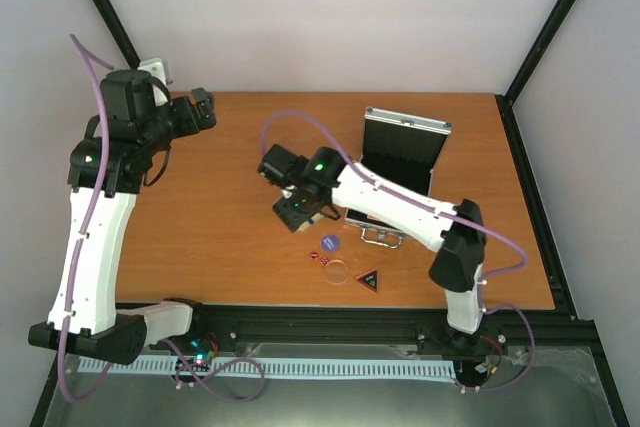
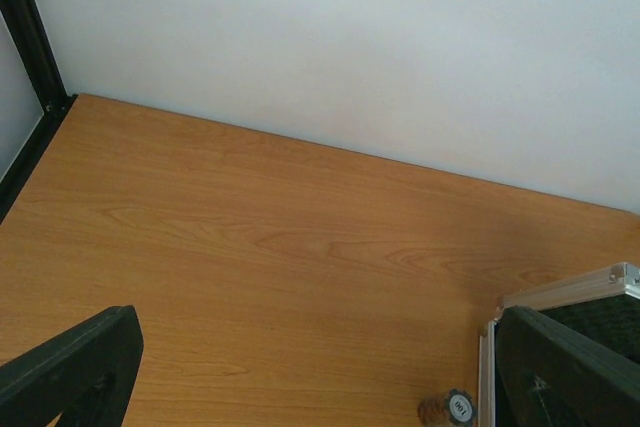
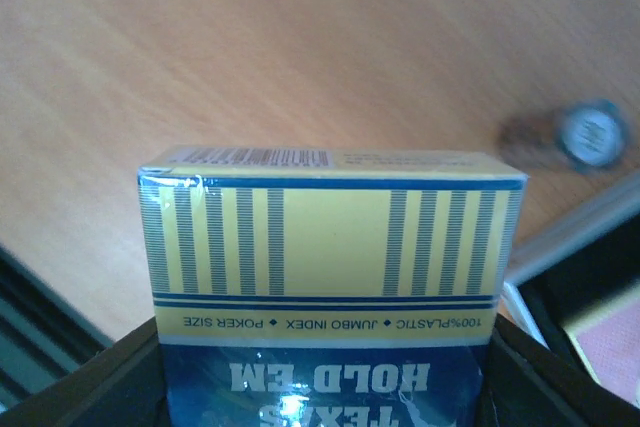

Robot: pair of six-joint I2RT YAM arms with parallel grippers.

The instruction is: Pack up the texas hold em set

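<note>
The brown counter (image 1: 220, 217) held the open silver case (image 1: 400, 162) on its right. Just left of it, the right claw (image 1: 300, 209) squeezed the blue-gold card deck (image 3: 330, 247), likely to pack it inside. The left claw (image 1: 203, 107) hung open, far left.

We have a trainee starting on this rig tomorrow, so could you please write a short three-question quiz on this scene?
1. Multiple choice: what is the right gripper shut on?
A) a red dice
B) a blue-and-yellow Texas Hold Em card deck
C) a clear disc
2. True or false: the silver case has its lid shut.
3. Short answer: which one is open and holding nothing, the left gripper or the right gripper?
Key: 1 B; 2 false, the lid stands open; 3 the left gripper.
</note>
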